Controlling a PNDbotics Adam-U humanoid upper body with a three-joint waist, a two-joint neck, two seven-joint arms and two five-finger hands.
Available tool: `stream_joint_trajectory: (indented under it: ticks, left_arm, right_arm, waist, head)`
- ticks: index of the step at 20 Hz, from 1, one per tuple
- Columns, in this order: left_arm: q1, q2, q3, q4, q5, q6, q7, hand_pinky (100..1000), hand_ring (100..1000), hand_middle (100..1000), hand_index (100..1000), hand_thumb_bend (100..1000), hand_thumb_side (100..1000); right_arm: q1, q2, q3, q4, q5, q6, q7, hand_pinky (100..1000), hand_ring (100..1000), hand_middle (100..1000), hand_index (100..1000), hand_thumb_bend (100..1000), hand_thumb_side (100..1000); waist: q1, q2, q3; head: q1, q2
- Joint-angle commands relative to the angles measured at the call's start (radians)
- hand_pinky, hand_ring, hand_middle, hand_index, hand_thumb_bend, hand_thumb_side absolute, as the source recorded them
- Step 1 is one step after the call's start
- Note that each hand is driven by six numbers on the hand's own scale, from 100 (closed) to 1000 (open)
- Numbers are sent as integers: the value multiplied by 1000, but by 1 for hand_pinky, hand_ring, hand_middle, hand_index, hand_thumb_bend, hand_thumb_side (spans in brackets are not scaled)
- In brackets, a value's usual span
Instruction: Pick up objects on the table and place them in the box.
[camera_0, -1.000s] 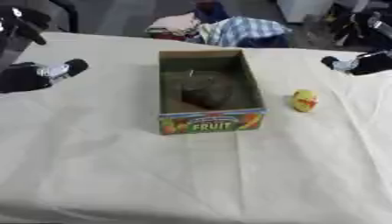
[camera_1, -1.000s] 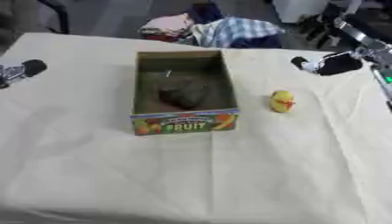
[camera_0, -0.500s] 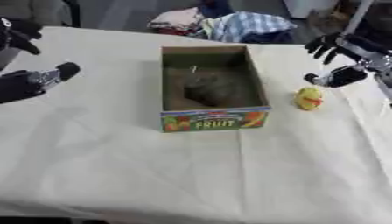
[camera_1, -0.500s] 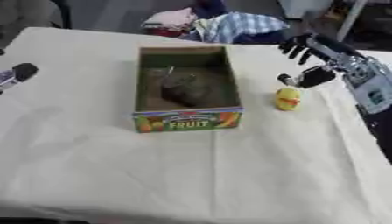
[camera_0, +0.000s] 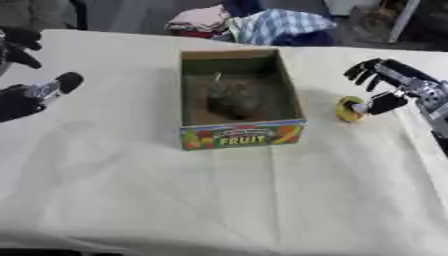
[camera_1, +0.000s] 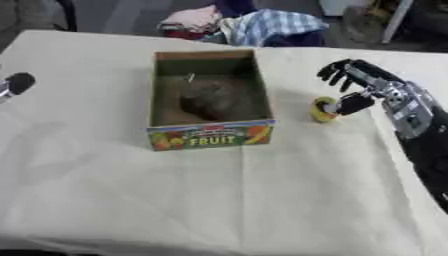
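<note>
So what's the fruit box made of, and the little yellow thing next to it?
The box looks like cardboard: plain brown matte walls inside, a printed colourful front reading FRUIT. The yellow thing looks smooth and slightly shiny, probably plastic or rubber, though I can't tell for sure.

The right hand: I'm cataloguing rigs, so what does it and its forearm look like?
The right hand has black fingers and a black thumb. Behind it comes a silver-grey wrist section, then a black forearm. No cables or markings can be made out.
</note>
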Motion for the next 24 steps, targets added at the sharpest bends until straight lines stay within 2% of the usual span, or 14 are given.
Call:
stream_joint_trajectory:
  ticks: [1, 3, 4, 5, 9, 15, 24]
  left_arm:
    - [-6, 14, 14, 0, 10, -3, 2, 676, 525, 584, 720, 803, 475]
    - [-4, 14, 15, 7, 13, -3, 2, 677, 525, 584, 721, 803, 475]
    - [-4, 14, 16, 10, 15, -3, 2, 677, 525, 583, 721, 796, 464]
    - [-3, 14, 16, 12, 16, -3, 2, 677, 525, 583, 720, 801, 476]
    - [-2, 13, 17, 17, 20, -5, 4, 677, 525, 583, 721, 801, 477]
    - [-1, 12, 18, 19, 20, -5, 2, 678, 525, 583, 721, 800, 479]
    - [1, 8, 17, 20, 20, -6, -3, 678, 525, 583, 721, 799, 480]
  right_arm:
    - [-16, -30, -17, 2, 14, 1, 4, 611, 740, 727, 819, 381, 150]
    - [-12, -34, -19, 6, 22, 4, 12, 619, 748, 734, 821, 383, 161]
    - [-11, -35, -20, 7, 28, 6, 16, 624, 751, 736, 822, 378, 113]
    - [-10, -36, -22, 10, 34, 8, 20, 627, 753, 737, 822, 388, 166]
    - [-5, -38, -32, 27, 51, 19, 28, 633, 757, 739, 820, 340, 213]
    - [-3, -30, -32, 48, 94, 19, 61, 643, 762, 741, 817, 354, 209]
    - [-2, -5, -28, 69, 163, 6, 68, 652, 765, 727, 792, 344, 211]
  waist:
    - [4, -11, -6]
    - [3, -11, -10]
    - [3, -11, -11]
    - [3, -11, -12]
    - [4, -10, -14]
    - [8, -7, -10]
    - [14, -4, -8]
  head:
    - [-1, 5]
    - [-2, 5]
    - [-3, 5]
    - [-3, 5]
    - [-4, 5]
    - [-4, 5]
    - [-4, 5]
